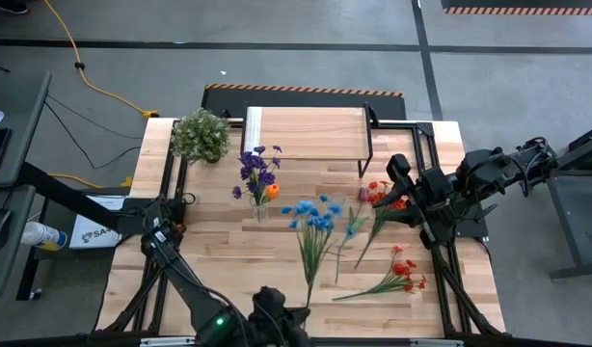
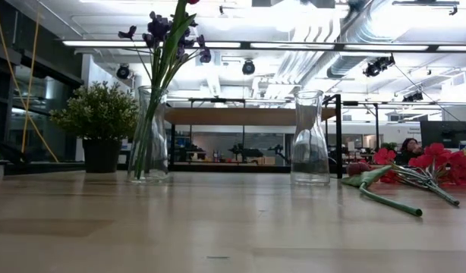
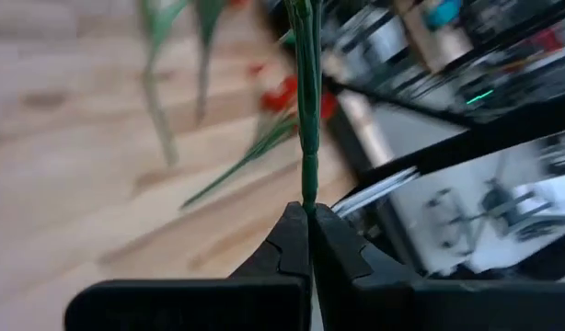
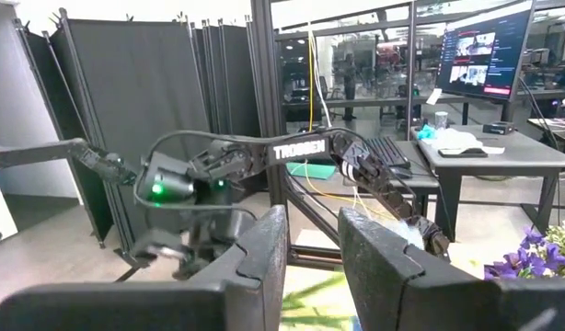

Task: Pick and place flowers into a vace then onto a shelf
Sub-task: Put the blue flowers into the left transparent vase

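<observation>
Blue flowers (image 1: pixel 315 217) are held in the air above mid-table, with the stem running toward the near edge, where my left gripper (image 1: pixel 294 313) is shut on it. A glass vase (image 2: pixel 149 136) holds the purple flowers (image 1: pixel 257 169) and an orange bloom (image 1: pixel 273 191). A second vase (image 2: pixel 310 140) is empty. Red flowers (image 1: pixel 388 202) lie on the table's right side, and a second red bunch (image 1: pixel 404 270) lies nearer the near edge. My right gripper (image 4: pixel 312 253) is open, raised over the first bunch and pointing toward the table's left. The shelf (image 1: pixel 306 133) stands at the far edge. My left gripper pinches the blue flower's green stem at its bare lower end (image 3: pixel 308 188), between the two fingertips only. The fingers come from the table's near side, and the stem runs straight on away from them. The stem is lifted off the table.
A bushy potted plant (image 1: pixel 201 135) stands at the far left corner beside the shelf. Black frame rails (image 1: pixel 423 145) run along the table's sides. Bare wood (image 1: pixel 219 251) lies left of the blue flowers.
</observation>
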